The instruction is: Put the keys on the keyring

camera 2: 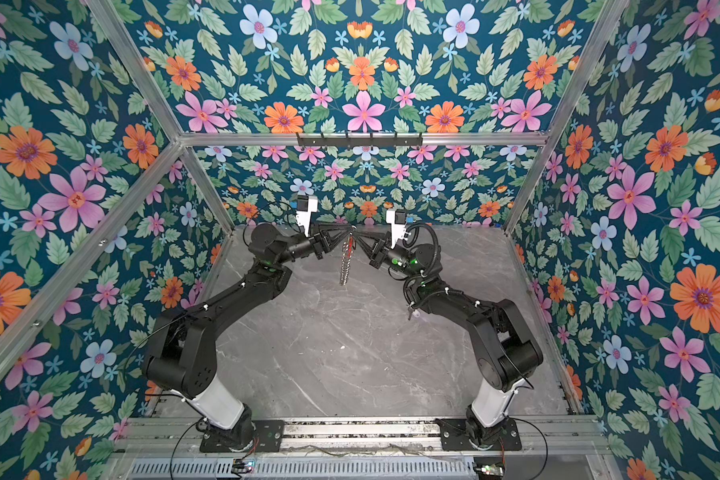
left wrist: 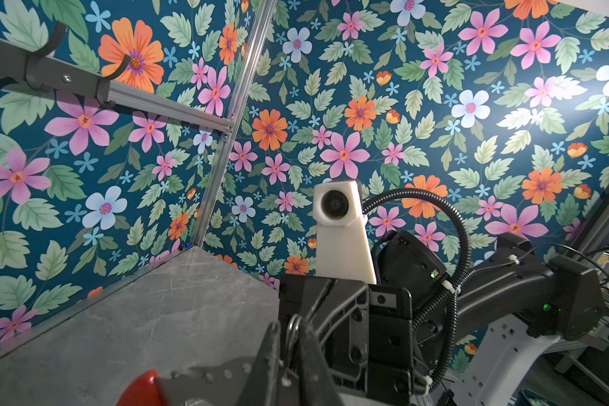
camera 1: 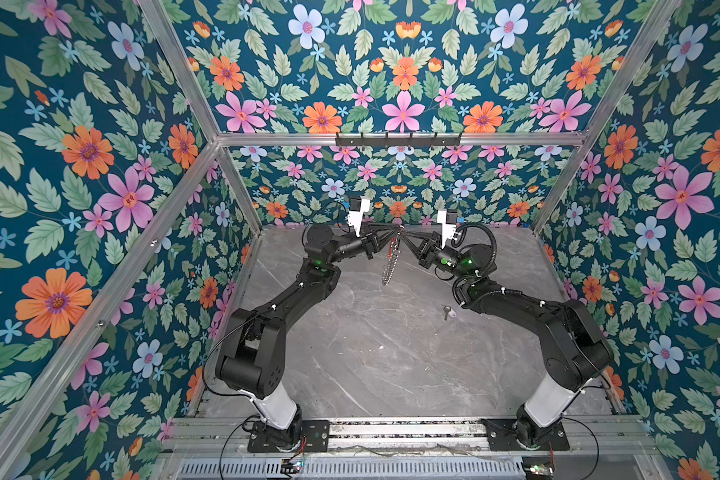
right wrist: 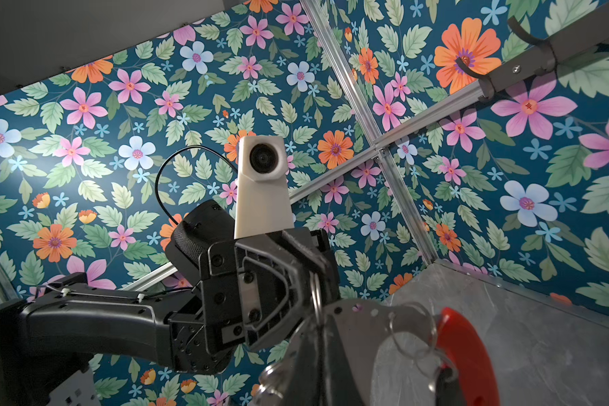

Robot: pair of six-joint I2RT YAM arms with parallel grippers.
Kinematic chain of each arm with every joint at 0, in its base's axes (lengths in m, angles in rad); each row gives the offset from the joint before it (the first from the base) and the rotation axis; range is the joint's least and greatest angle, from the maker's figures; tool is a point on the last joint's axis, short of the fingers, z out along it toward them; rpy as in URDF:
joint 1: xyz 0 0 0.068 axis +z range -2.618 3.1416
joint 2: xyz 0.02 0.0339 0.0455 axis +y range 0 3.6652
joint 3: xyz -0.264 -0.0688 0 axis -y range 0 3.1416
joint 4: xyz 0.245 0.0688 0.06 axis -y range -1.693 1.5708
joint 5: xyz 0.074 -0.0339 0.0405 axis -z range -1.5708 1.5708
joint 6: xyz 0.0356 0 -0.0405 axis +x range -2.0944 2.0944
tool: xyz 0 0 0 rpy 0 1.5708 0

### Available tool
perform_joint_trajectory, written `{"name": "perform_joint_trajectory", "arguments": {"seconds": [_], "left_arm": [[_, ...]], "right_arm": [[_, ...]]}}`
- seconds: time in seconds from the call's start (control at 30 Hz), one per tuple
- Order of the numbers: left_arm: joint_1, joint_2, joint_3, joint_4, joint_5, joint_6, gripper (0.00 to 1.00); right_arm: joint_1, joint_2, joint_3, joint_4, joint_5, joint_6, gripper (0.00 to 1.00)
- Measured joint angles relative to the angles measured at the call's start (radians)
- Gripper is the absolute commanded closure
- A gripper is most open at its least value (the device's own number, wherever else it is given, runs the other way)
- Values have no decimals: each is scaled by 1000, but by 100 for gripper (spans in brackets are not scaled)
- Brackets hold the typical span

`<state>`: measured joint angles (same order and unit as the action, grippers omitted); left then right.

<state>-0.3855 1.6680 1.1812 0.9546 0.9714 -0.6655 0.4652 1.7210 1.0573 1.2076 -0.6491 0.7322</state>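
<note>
The keyring (camera 1: 391, 259) hangs in the air near the back middle in both top views, a chain of small silver rings under a red part, also keyring (camera 2: 346, 259). My left gripper (camera 1: 395, 237) and right gripper (camera 1: 402, 237) meet tip to tip at its top. In the left wrist view the left gripper (left wrist: 289, 334) is shut on a thin silver ring (left wrist: 295, 321), with the red section (left wrist: 141, 388) beside it. The right gripper (right wrist: 316, 327) is shut on a thin silver ring of the keyring beside the red section (right wrist: 464, 355). The keys (camera 1: 447, 311) lie on the table by the right arm, with a pale tag.
A grey marble table (camera 1: 371, 353) is walled by floral panels and an aluminium frame. A black hook rail (camera 1: 398, 139) runs along the back wall above the grippers. Both arm bases stand at the front edge.
</note>
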Motion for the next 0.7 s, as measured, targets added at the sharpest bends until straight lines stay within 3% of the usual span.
{"name": "perform_joint_trajectory", "arguments": {"seconds": [0.33,0.43,0.47,0.53,0.7], "left_arm": [[0,19,19,21,39,-36,100],[0,17,26,4,60,-28,100],[0,10,31,-40,76,2,100],[-1,-10,57,-183,87,114,100],[-4,-30,233,-707,26,545,100]], "right_arm": [[-2,-4,-2,0,-3,8,99],[-2,-18,-12,-18,1,4,70],[-4,-30,-23,-39,1,-8,65],[-16,-70,-46,-109,0,-52,63],[-75,-189,-74,-412,6,-217,63]]}}
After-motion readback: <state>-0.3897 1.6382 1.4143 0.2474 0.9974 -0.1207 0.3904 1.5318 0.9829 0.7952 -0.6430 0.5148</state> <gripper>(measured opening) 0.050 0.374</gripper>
